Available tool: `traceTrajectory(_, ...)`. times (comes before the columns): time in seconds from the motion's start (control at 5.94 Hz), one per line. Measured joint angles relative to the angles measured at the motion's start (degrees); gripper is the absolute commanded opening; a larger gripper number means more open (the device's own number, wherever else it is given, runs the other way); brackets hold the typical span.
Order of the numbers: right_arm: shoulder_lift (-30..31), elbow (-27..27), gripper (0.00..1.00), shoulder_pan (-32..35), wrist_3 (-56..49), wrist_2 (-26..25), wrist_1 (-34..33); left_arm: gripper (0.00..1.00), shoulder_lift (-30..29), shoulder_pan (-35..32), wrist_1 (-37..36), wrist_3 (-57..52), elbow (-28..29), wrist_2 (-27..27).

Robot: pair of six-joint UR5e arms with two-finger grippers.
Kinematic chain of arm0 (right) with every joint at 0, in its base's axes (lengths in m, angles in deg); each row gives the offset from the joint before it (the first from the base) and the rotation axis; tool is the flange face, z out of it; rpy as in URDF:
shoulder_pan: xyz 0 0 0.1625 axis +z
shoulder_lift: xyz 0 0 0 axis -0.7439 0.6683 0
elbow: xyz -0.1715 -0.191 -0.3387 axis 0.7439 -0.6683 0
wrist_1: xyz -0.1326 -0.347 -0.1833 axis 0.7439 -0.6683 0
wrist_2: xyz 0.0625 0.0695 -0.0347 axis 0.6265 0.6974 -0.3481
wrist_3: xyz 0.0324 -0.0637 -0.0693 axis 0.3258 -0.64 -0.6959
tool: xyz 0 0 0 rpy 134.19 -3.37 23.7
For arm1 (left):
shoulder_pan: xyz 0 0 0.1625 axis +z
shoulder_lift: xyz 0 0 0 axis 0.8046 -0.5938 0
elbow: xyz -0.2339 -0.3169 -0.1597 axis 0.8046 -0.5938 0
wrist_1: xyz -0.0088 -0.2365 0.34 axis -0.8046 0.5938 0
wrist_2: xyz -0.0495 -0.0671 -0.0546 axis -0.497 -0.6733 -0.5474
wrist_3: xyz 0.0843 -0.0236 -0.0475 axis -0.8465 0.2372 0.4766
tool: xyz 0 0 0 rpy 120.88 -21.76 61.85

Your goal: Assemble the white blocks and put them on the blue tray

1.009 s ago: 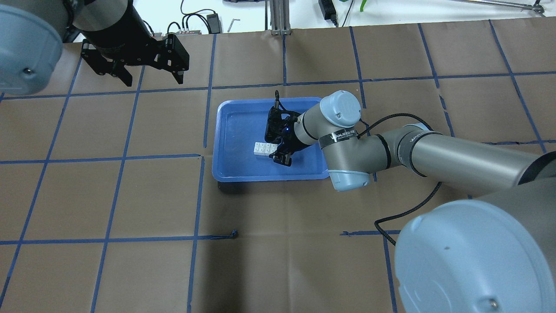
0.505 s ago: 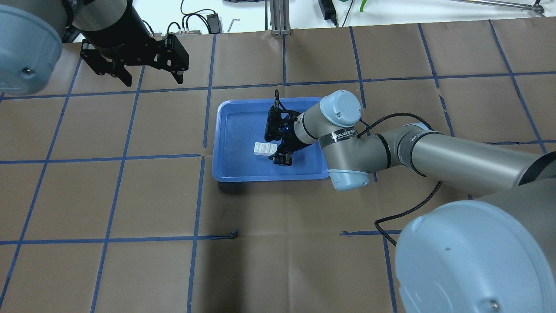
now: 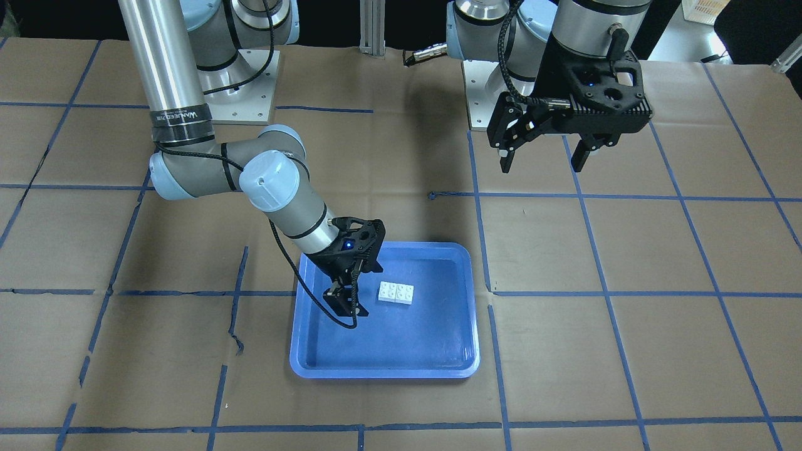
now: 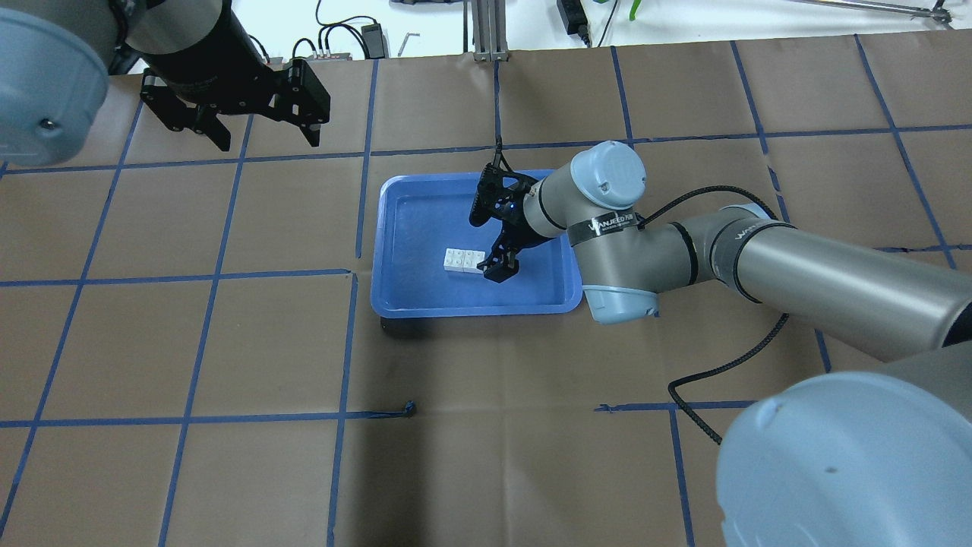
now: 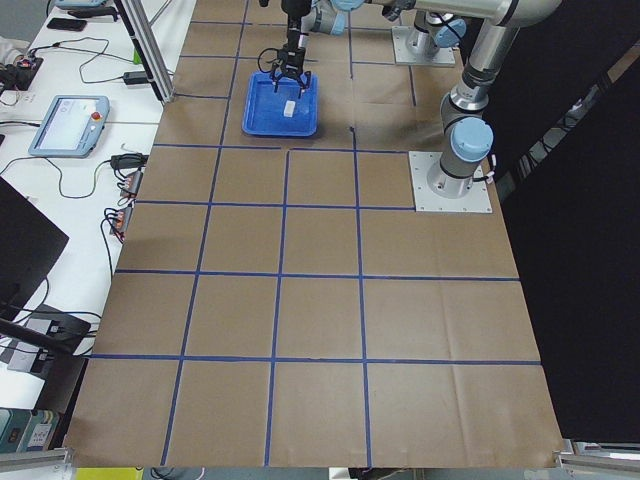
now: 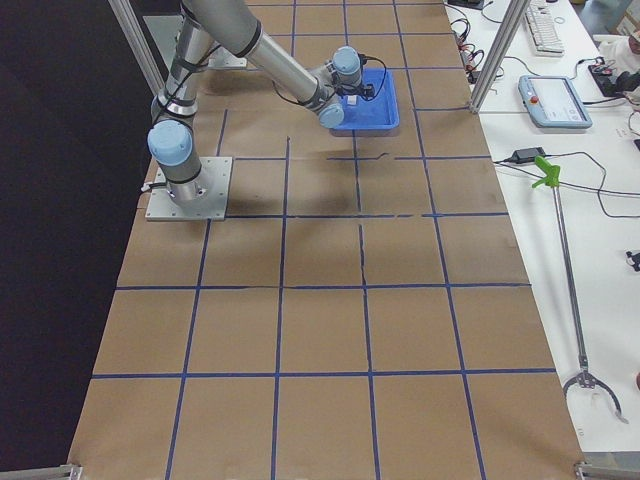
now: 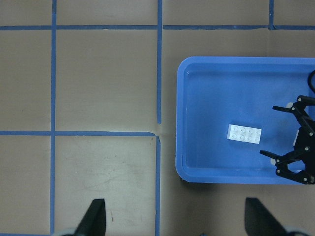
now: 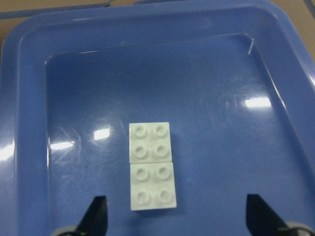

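The two white blocks (image 4: 464,260) lie side by side and touching, studs up, on the floor of the blue tray (image 4: 377,251). They also show in the front view (image 3: 396,292), the left wrist view (image 7: 244,133) and the right wrist view (image 8: 151,165). My right gripper (image 4: 488,245) is open and empty. It hangs over the tray just to the right of the blocks, clear of them (image 3: 358,285). My left gripper (image 4: 266,139) is open and empty, high over the table's far left, away from the tray (image 3: 542,164).
The tray (image 3: 382,371) sits mid-table on brown paper marked with blue tape lines (image 4: 345,342). Cables and power bricks (image 4: 345,42) lie beyond the far edge. The right arm's black cable (image 4: 706,365) trails over the table.
My right gripper has drawn back from the blocks, upward. The blocks stay where they were. The left arm has not moved.
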Motion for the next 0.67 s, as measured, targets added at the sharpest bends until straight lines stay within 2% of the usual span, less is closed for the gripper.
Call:
traceTrajectory(0.34,4.4,-0.2,1.0,-1.7,5.5,-6.8,10.6,0.99,0.0,0.0,0.0,0.0,0.0,0.0)
traceTrajectory(0.67,10.6,-0.4,1.0,-3.0,12.9,-11.1,24.4,0.99,0.0,0.0,0.0,0.0,0.0,0.0)
